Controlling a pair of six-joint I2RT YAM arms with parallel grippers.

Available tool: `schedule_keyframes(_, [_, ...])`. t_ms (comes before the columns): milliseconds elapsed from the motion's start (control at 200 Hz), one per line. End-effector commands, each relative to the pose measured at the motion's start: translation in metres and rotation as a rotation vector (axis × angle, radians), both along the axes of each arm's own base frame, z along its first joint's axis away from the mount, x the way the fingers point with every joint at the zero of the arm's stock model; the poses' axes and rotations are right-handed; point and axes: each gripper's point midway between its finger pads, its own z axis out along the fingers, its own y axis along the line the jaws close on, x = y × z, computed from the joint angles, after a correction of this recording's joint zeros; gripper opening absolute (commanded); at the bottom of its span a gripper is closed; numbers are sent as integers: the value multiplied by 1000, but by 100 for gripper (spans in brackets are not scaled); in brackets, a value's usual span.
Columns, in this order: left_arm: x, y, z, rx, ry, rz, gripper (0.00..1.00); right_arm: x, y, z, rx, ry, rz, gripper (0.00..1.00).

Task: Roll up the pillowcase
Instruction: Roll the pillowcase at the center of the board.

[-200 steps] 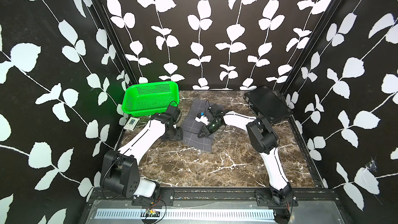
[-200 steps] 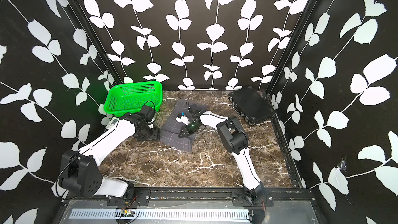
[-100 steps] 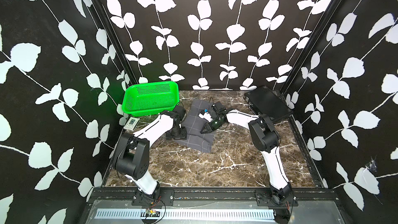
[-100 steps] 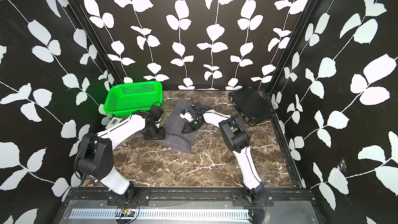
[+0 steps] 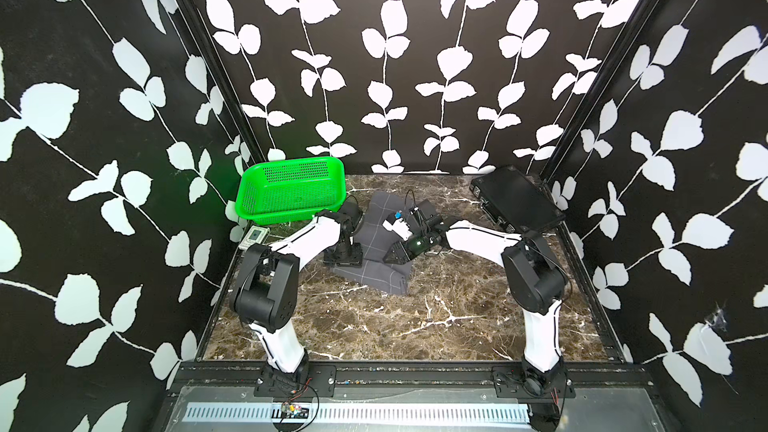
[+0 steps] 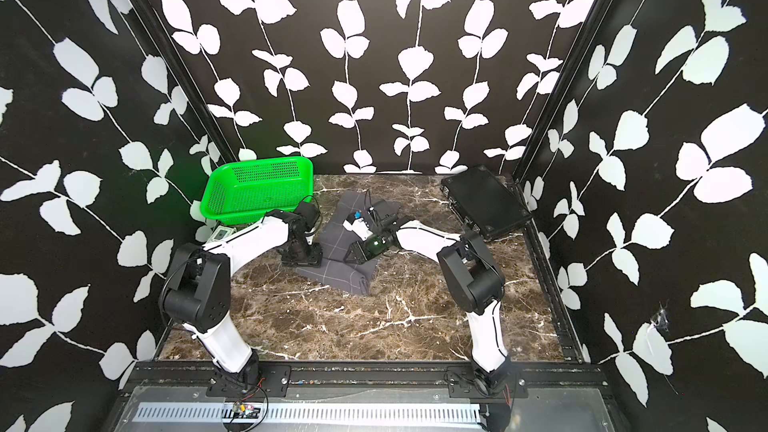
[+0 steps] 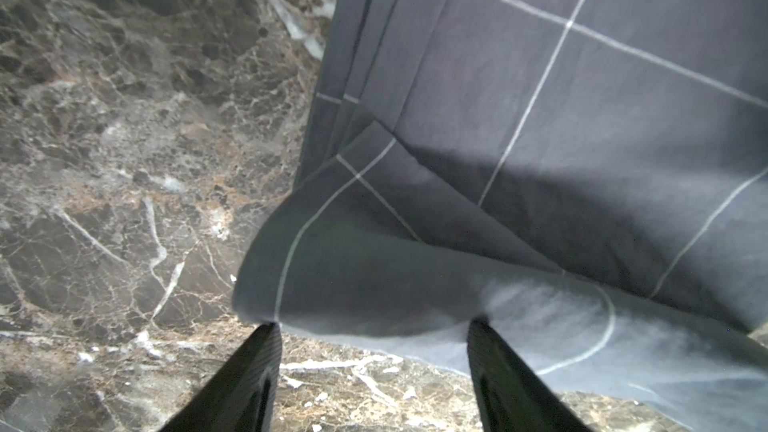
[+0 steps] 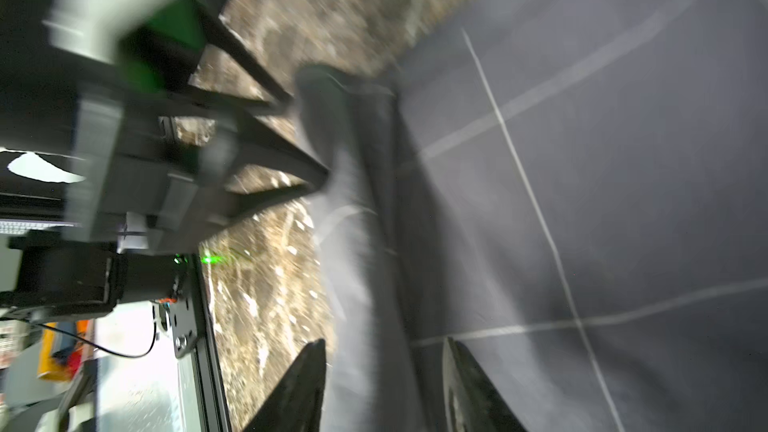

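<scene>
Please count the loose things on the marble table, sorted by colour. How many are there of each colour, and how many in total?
Green: 1, the basket
Grey: 1, the pillowcase
Black: 1, the flat case
White: 1, a small device beside the basket
Total: 4

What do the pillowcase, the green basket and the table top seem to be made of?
The pillowcase is soft woven cloth, matt charcoal with white grid lines: it creases and curls at its edge. The green basket is probably moulded plastic, bright, pierced with rows of small holes. The table top looks like brown marble with white veins; it may be only a print.
</scene>
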Motion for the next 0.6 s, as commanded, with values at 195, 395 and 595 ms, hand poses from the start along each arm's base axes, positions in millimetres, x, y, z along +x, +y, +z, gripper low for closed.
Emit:
schedule_keyframes(195, [5,-1,5,5,-14,-21,72,-20,5,-30,-168,-148,47,52])
schedule_keyframes(395, [4,-2,6,-4,-17,-19,72,-27,6,-48,-230,-160,83,50])
schedule_keyframes(595, [-1,-1,4,-4,-6,-21,72,-17,3,-41,-258,-231,67,50])
